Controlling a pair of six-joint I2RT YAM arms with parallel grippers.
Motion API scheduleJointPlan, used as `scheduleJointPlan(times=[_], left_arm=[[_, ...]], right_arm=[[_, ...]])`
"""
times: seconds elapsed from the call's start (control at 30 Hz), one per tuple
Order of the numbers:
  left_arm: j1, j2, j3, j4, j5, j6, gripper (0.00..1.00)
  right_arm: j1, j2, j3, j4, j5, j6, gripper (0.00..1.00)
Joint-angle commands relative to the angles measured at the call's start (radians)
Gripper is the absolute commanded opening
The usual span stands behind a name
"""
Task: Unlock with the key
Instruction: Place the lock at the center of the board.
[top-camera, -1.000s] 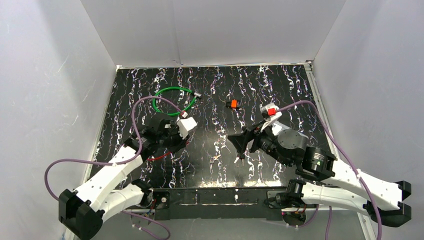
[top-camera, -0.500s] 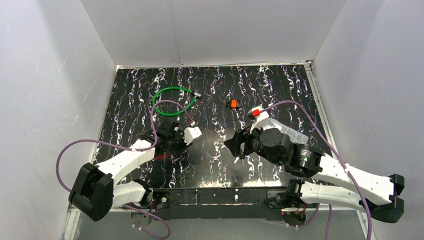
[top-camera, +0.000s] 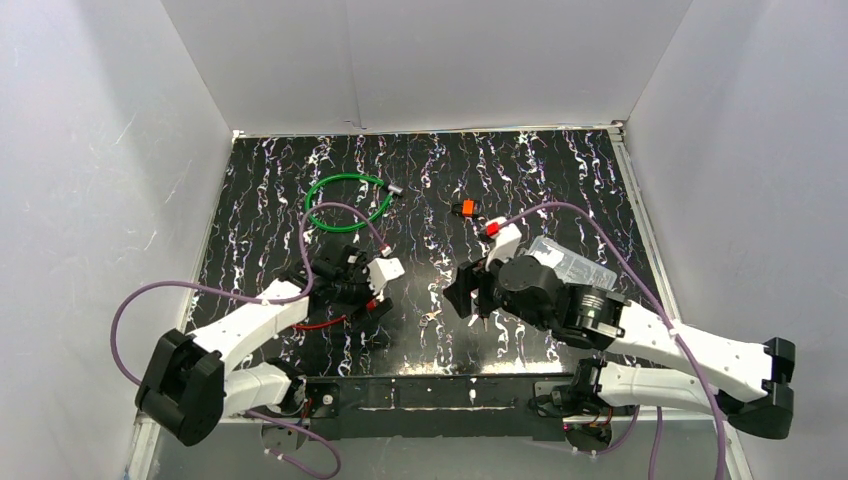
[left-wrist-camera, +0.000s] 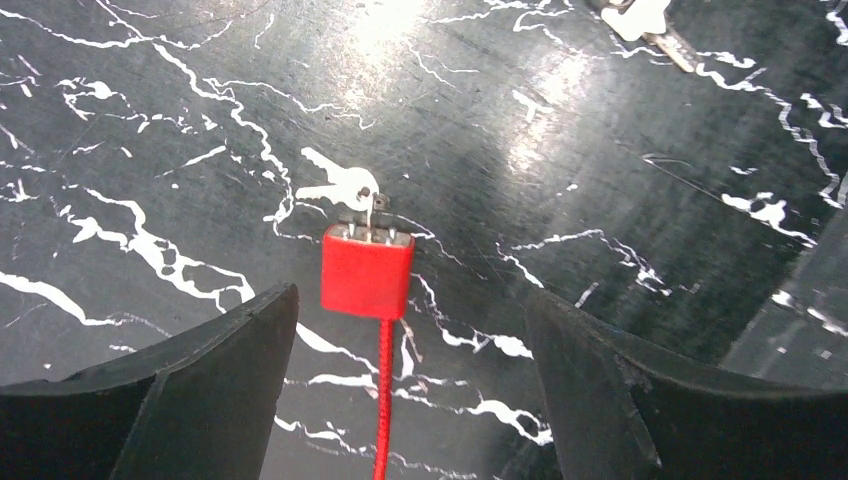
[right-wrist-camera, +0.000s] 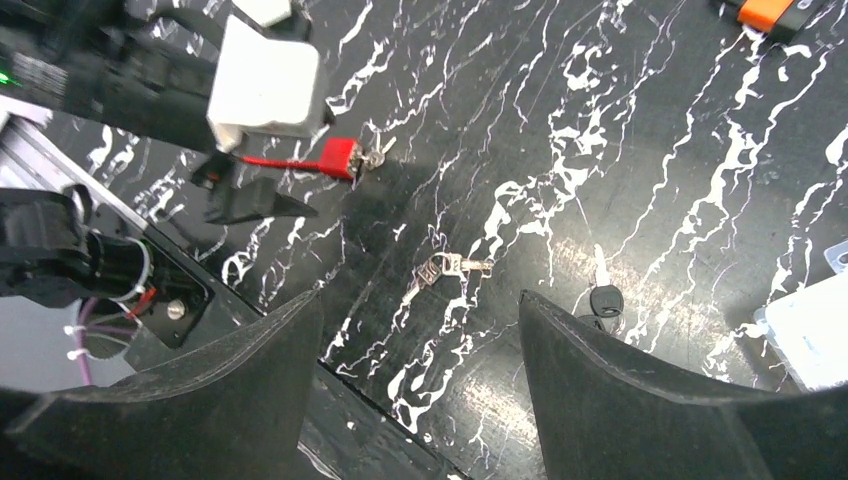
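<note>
**A:** Right, the red lock (left-wrist-camera: 367, 272) lies flat on the black marbled table (left-wrist-camera: 600, 150). It sits on the left half near the front edge, and its red cable (left-wrist-camera: 382, 420) trails back under the left wrist.

**B:** And the silver keys (left-wrist-camera: 338, 186)?

**A:** Bunched at the lock's far end, touching it. One blade looks to run into the end face, though it is too small in the wrist view to be sure.

**B:** The left gripper (left-wrist-camera: 410, 296), is it holding on?

**A:** No, it is released. Its dark fingers (left-wrist-camera: 230, 370) stand wide, one on each side of the lock body, and neither touches it.

**B:** Over to the right gripper (right-wrist-camera: 420, 300).

**A:** Spread wide too, with nothing between the fingers. It hovers over the middle of the table. Near it a loose key ring (right-wrist-camera: 445, 266) lies on the surface, well apart from the red lock.

**B:** Anything else nearby?

**A:** A black-headed key (right-wrist-camera: 603, 297) lies just right of that ring. Further back, an orange lock (top-camera: 464, 208) sits near the centre, and a green cable (top-camera: 345, 203) is coiled in a loop at the back left.
</note>
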Motion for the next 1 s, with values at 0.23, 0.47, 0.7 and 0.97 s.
scheduleJointPlan(times=[0.23, 0.47, 0.7, 0.97], left_arm=[[0.05, -0.269, 0.301, -0.36, 0.089, -0.173, 0.98], [0.059, -0.42, 0.266, -0.347, 0.071, -0.276, 0.98], [0.059, -0.442, 0.242, -0.341, 0.05, -0.284, 0.98], [0.059, -0.46, 0.224, -0.314, 0.063, -0.27, 0.98]], right_arm=[[-0.003, 0.39, 0.085, 0.062, -0.174, -0.132, 0.6], [-0.002, 0.601, 0.153, 0.09, -0.243, -0.143, 0.46], [-0.001, 0.704, 0.194, 0.093, -0.236, -0.139, 0.52], [-0.001, 0.798, 0.244, 0.063, -0.194, -0.11, 0.49]])
